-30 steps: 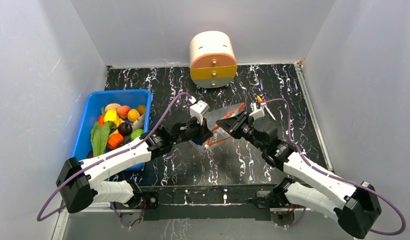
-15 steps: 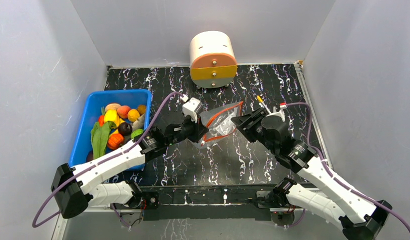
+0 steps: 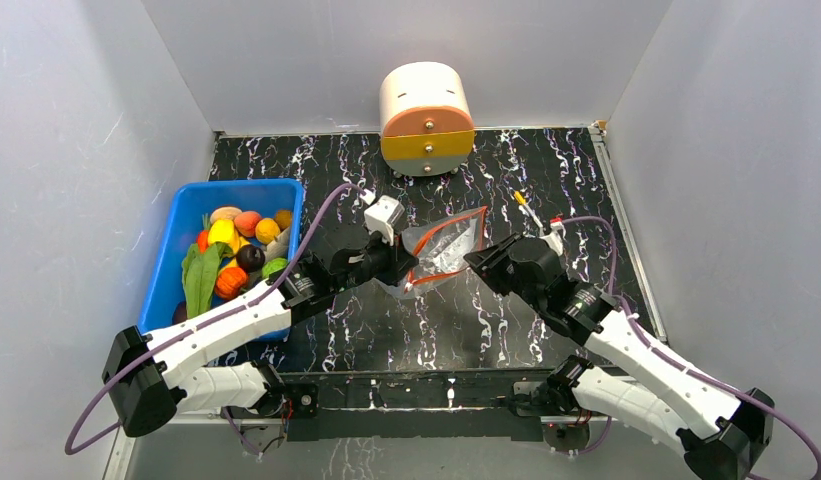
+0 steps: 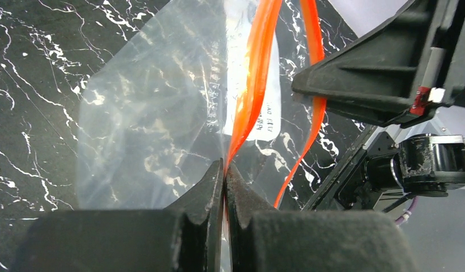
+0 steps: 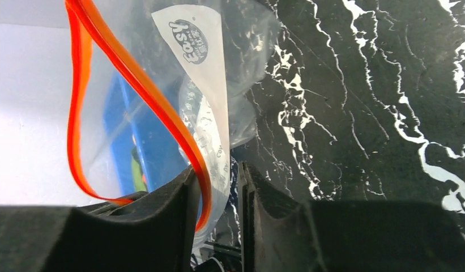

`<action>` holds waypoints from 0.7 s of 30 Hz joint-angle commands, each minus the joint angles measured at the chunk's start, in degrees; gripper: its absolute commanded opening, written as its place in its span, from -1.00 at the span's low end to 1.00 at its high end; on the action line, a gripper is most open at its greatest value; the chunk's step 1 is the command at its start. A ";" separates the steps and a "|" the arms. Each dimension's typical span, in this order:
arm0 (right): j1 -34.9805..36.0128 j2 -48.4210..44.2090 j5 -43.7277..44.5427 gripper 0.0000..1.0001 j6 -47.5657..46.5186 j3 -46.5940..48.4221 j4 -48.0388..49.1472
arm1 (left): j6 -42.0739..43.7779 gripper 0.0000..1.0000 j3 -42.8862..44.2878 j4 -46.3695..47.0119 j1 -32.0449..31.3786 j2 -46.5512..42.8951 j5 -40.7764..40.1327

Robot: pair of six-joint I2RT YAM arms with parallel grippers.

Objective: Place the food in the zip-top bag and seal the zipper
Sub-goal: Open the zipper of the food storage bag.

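The left claw [image 4: 224, 171] is clenched on the orange zipper [image 4: 254, 79] of the bag [image 4: 145, 124], holding one lip of the mouth. The right claw [image 5: 218, 170] is parted. The other lip and the white label [image 5: 203, 73] lie between its 2 fingers, not pinched (a dark gap shows beside the plastic). The bag sits between the 2 claws at the middle of the table [image 3: 436, 320], with nothing visible inside. The food [image 3: 234, 255] is in the blue bin [image 3: 286, 188] on the left, well apart from the bag. The step in hand looks like opening the mouth. To do it well, the right claw should close squarely on its own lip only. It should then draw gently away from the left, so the loop spreads without slipping out of the left grip.
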 commanded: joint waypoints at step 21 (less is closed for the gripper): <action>0.13 -5.48 11.71 -1.00 -24.79 7.80 -0.55 | -7.01 0.32 10.75 -3.24 -0.05 -0.73 9.39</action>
